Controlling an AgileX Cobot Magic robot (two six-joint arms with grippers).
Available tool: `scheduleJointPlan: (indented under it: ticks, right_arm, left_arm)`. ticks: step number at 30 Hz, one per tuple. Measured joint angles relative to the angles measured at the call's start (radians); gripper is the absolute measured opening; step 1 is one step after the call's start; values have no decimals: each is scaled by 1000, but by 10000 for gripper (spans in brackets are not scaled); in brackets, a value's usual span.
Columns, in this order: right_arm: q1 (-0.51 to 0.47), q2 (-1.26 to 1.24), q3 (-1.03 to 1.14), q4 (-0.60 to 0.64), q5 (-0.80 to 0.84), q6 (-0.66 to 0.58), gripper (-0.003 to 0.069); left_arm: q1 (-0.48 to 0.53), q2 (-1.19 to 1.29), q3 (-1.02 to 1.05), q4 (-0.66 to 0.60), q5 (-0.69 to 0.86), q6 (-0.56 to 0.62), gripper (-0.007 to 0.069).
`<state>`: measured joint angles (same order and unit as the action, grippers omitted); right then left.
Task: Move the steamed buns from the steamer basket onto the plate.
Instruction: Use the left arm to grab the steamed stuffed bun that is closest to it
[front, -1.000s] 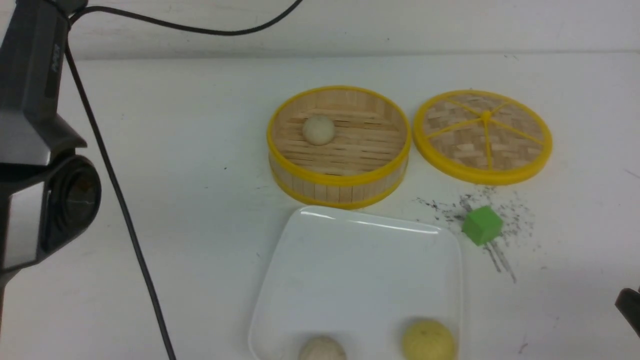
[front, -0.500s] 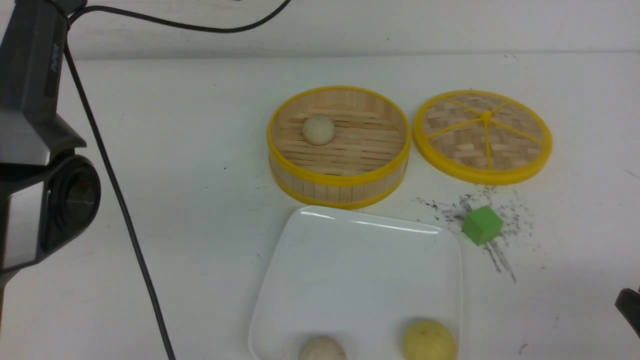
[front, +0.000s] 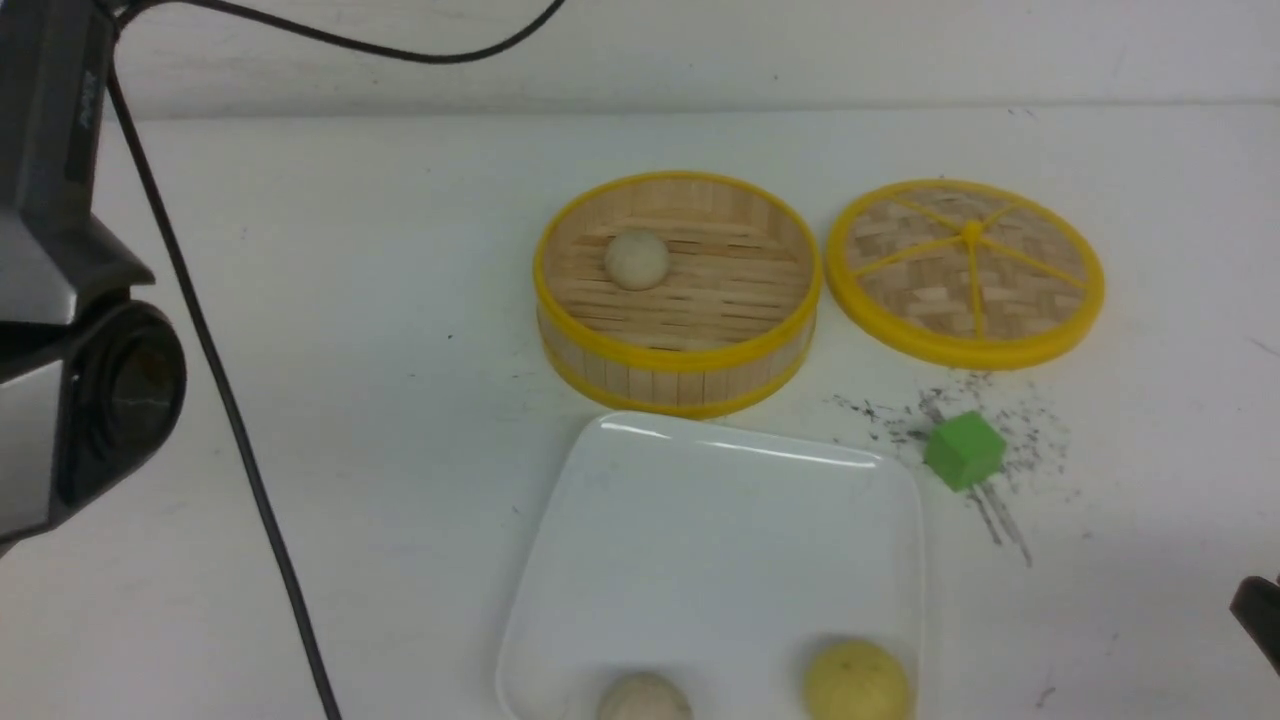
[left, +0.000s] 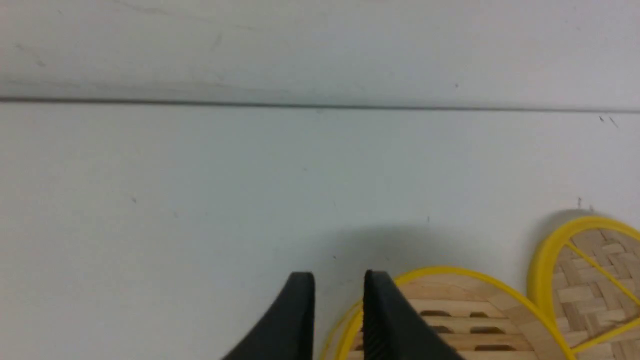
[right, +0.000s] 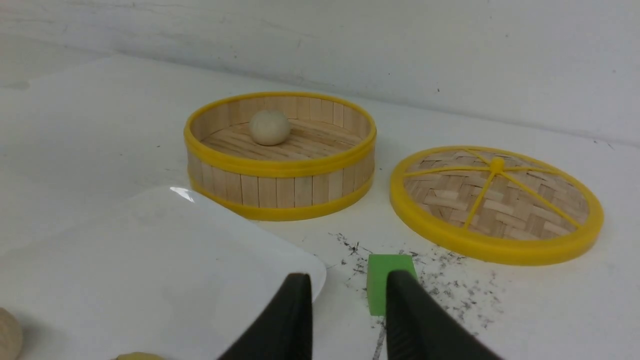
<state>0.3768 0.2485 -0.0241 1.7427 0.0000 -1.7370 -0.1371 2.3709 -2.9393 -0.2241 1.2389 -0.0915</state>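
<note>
Status: two of the steamed buns lie on the plate (front: 720, 540), a beige bun (front: 645, 698) and a yellow bun (front: 857, 682), both close to its near rim and apart from each other. One off-white bun (front: 637, 259) sits on the slat floor of the steamer basket (front: 680, 380), left of centre and toward the far wall; I reckon the job two-thirds done. My left gripper (left: 339, 277) is raised over the left side of the table (front: 350, 300), pointed toward the basket, whose rim shows just past its fingers. The fingers stand a narrow gap apart with nothing between them. I judge that gap must widen to take a small round bun without fouling the wall. My right gripper (right: 348, 276) sits low, off to the right of the plate, fingers likewise apart and empty. The green cube (right: 387, 285) shows beyond the gap but rests on the table, untouched. The plate lies just in front of the basket, which should keep the carry short. Surroundings: a woven lid (front: 966, 270) lies flat just beside the basket on its right, not touching; black specks (front: 950, 420) are scattered round the cube; a cable (front: 230, 400) trails down past my left arm. Obstacles, as I judge them: the basket wall near the bun calls for a descent from above, and the buns on the plate could roll if nudged.
</note>
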Motion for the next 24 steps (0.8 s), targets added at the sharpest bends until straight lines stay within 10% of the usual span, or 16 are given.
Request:
scheduleJointPlan:
  ticks: [10,24]
  right_arm:
    - [0,0,0,0,0,0,239]
    - [0,0,0,0,0,0,239]
  left_arm:
    - [-69,-255,254,281,0,91,181]
    - [-76,-284,722,146,-50,123,198]
